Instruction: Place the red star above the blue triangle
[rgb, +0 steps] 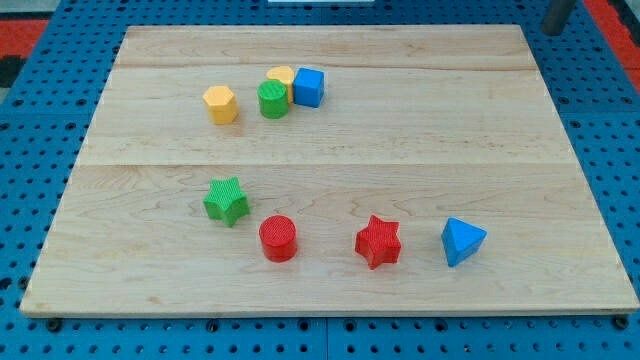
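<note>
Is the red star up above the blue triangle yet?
Not yet. Nothing looks done: the red star sits beside the blue triangle, on its left, in the same row near the view's bottom. My tip waits far off at the top right corner, touching no block. The whole push is left.

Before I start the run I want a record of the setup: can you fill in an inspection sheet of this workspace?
Surface: pale wooden board, lying flat.
Job's things: red star near the view's bottom, left of the blue triangle, apart from it.
Clutter: red cylinder and green star left of the red star; yellow hexagon, green cylinder, a yellow block and blue cube near the top.
Grippers: my tip at the view's top right corner, far from every block.
Cables: nothing seen.
Surroundings: blue pegboard around the board.
</note>
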